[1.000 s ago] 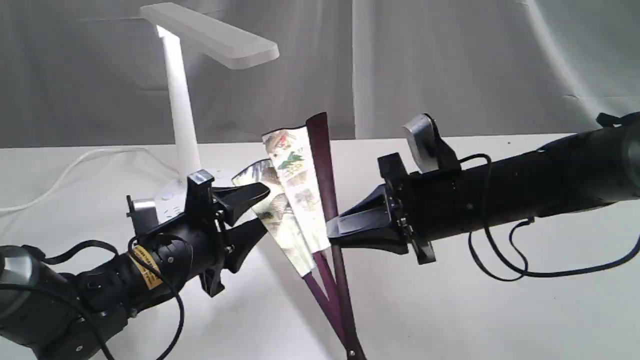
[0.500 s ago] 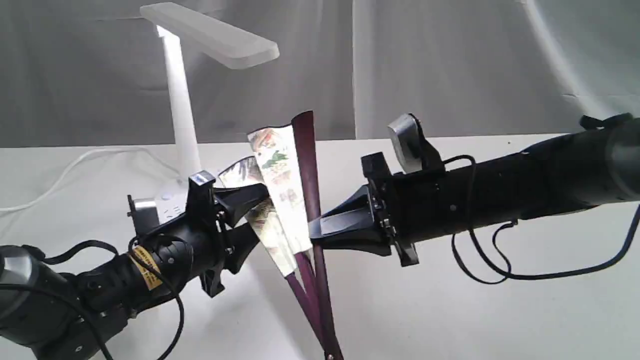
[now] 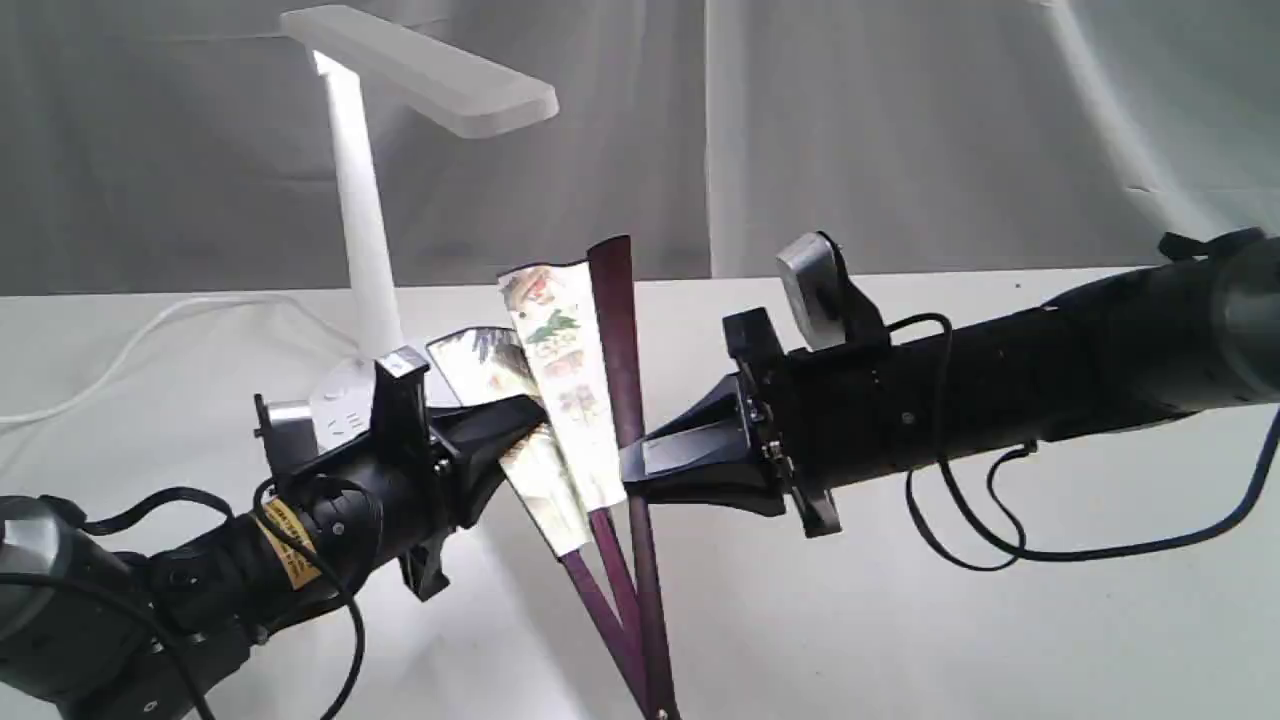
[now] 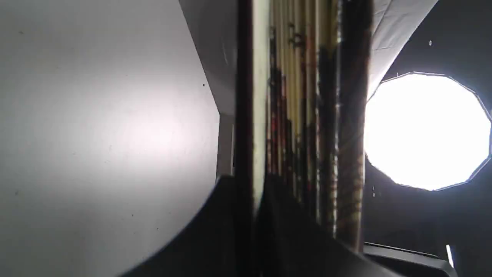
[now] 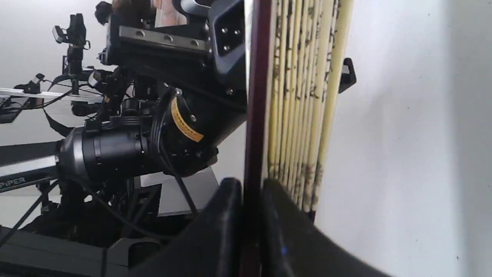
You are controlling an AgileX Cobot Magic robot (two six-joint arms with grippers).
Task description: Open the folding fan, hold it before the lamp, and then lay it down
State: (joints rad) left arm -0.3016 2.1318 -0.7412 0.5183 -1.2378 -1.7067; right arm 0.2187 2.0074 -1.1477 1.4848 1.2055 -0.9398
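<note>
The folding fan (image 3: pixel 555 380) stands nearly upright above the table, partly spread, its pivot low at the frame's bottom edge. My right gripper (image 3: pixel 632 470) is shut on its dark maroon right guard, seen as the maroon strip between the pads in the right wrist view (image 5: pixel 251 188). My left gripper (image 3: pixel 530 425) is shut on the fan's left edge; the left wrist view shows a dark guard between its fingers (image 4: pixel 248 192), with the folded leaf (image 4: pixel 303 115) beside it. The white lamp (image 3: pixel 360 220) stands behind and left of the fan, its head above.
The lamp's white cord (image 3: pixel 120 340) trails left over the white table (image 3: pixel 1000 620). A black cable (image 3: pixel 1000 540) loops under the right arm. A grey curtain hangs behind. A bright round studio light (image 4: pixel 426 130) fills part of the left wrist view.
The right gripper carried the fan left toward the left gripper. The left gripper, open a second ago, has closed on the fan's left edge.
</note>
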